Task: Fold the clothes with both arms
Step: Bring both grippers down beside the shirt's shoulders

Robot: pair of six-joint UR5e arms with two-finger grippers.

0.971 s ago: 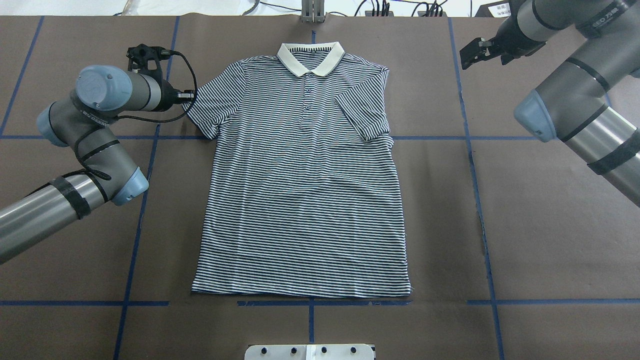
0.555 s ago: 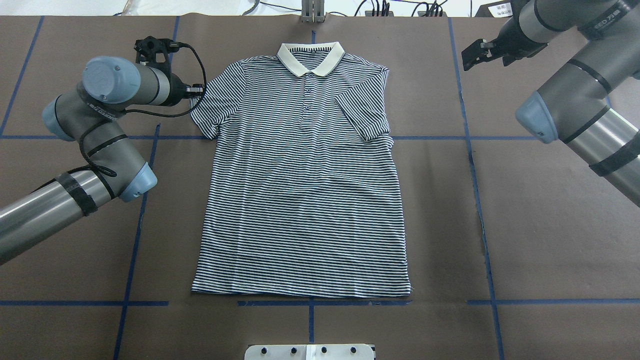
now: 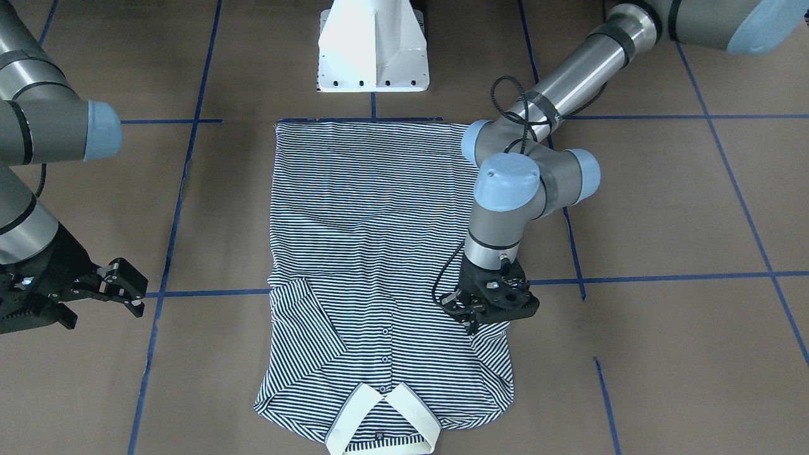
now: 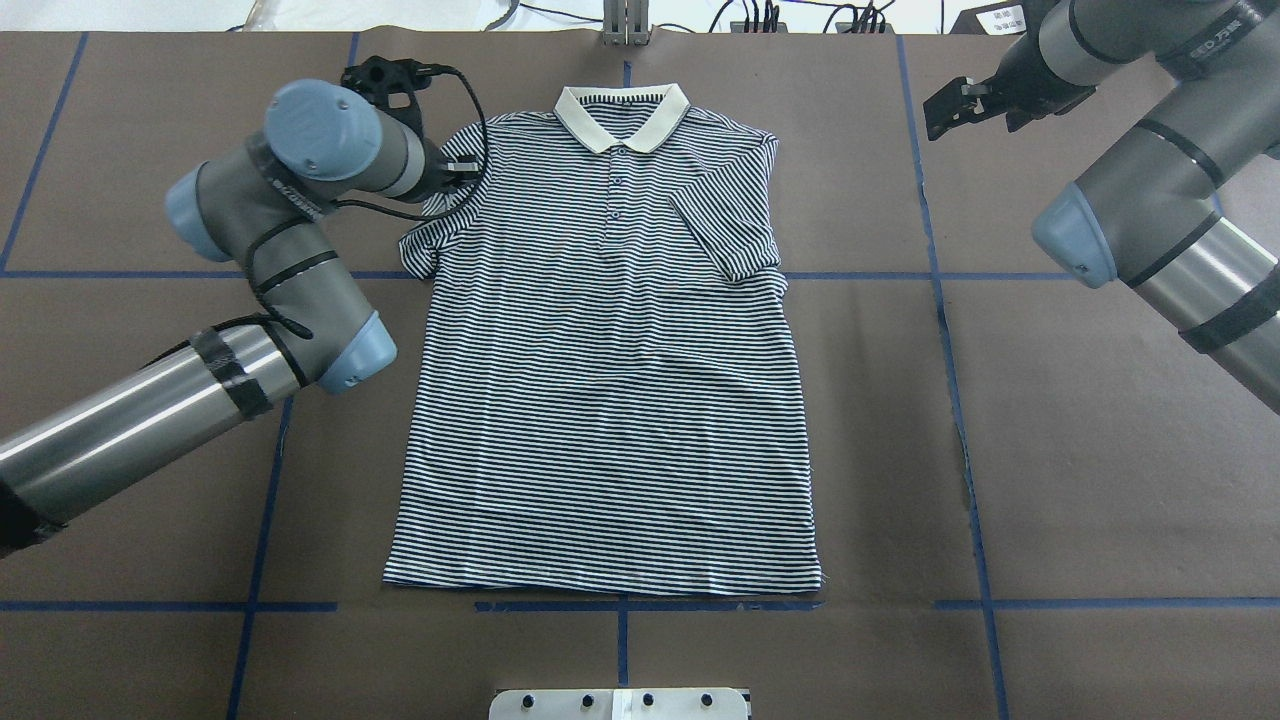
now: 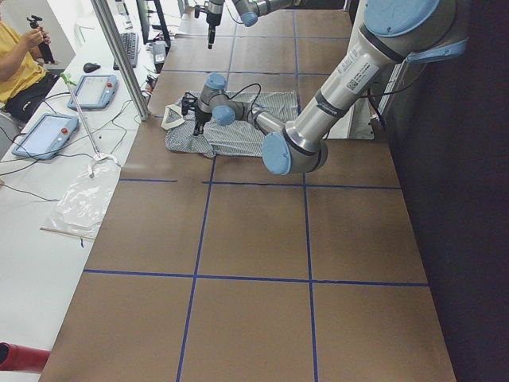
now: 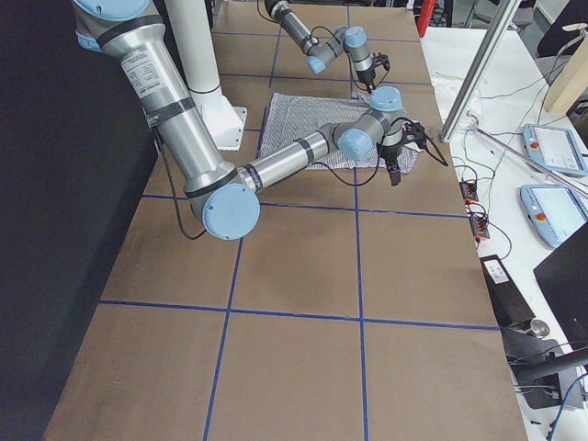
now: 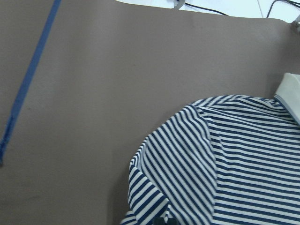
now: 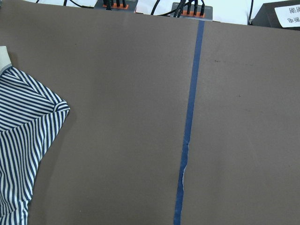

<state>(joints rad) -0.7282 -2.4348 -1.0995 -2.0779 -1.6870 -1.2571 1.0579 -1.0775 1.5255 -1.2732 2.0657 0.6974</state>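
Left black pronged pincer (image 3: 474,322): pressed together on the sleeve edge of the navy-and-white striped short-sleeved polo shirt (image 4: 610,400). In the left wrist view the fabric bunches up toward the fingertips.
Right black pronged pincer (image 3: 129,287): prongs spread and holding nothing. It hangs over bare tabletop, well apart from the shirt and roughly level with its collar end.
Shirt: lies flat and front up in the middle of the tabletop. The plain cream collar (image 4: 622,115) points away from the robot and the hem lies toward it.
Sleeves: the pinched sleeve (image 4: 428,240) is lifted and creased. The other sleeve (image 4: 725,235) lies folded inward across the chest.
Surface: matte brown tabletop (image 4: 1100,450) crossed by a grid of blue tape lines (image 4: 955,400). A white pedestal base (image 3: 373,44) stands just beyond the hem.
Room: a white side tabletop (image 5: 28,191) runs past the collar end. It carries two tablets (image 5: 46,134), cables and a clear plastic bag (image 5: 79,208), with an upright metal post (image 5: 119,56) at its edge. A person in a yellow top (image 5: 16,64) sits there.
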